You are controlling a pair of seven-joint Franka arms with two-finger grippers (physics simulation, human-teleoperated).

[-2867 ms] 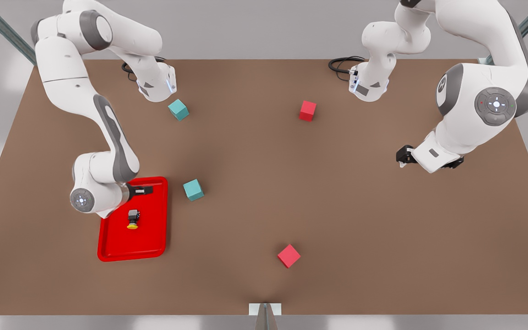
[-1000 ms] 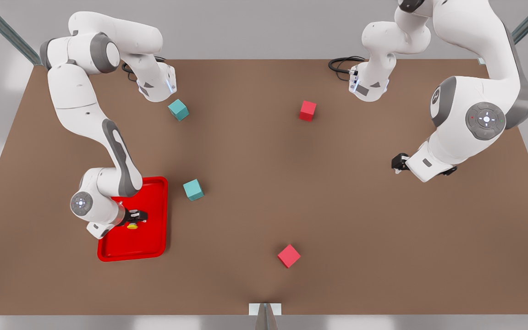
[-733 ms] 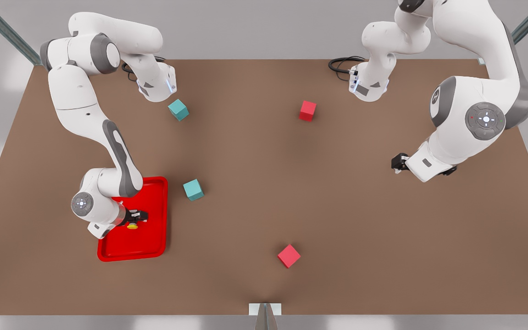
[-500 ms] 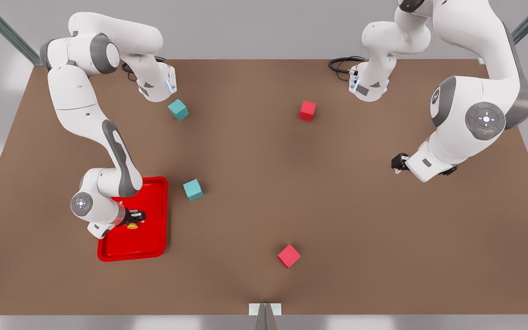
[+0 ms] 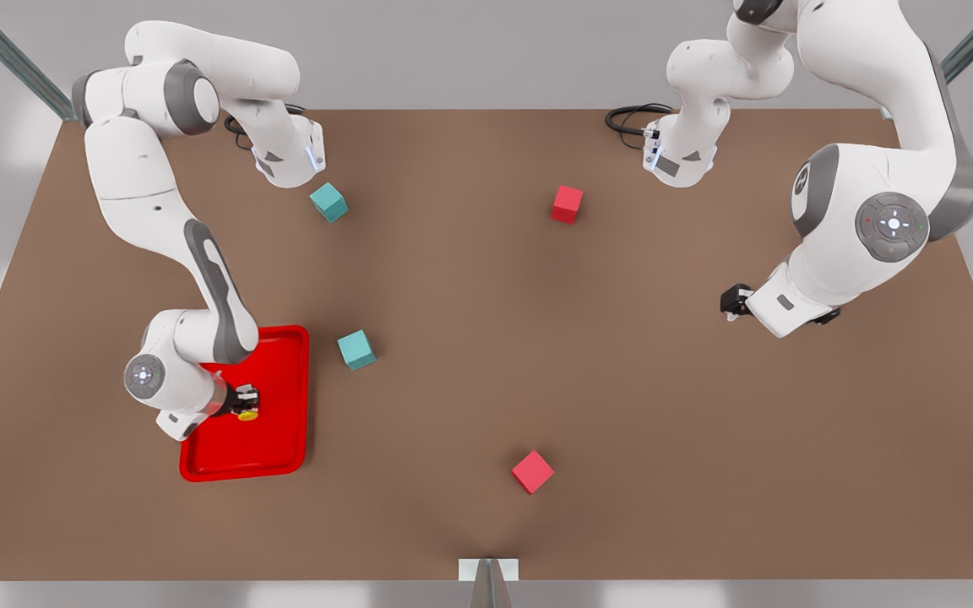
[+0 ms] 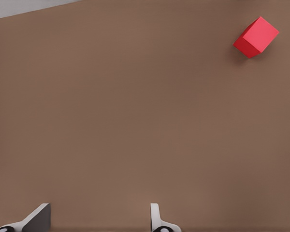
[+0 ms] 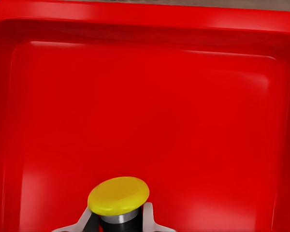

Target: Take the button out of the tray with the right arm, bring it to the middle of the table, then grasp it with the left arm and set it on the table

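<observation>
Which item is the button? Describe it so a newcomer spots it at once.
Find the red tray near the front view's left edge of the brown table. Inside it, the right tool is closed on the button. It is a tiny dark box with a round yellow cap, smaller than the teal and red cubes around it.

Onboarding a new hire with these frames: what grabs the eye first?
The bright red tray at the front view's lower left, where the right tool is shut on the button with its yellow cap. Next, the left tool, open, hovers over bare table at the front view's right, with a red cube nearby.
</observation>
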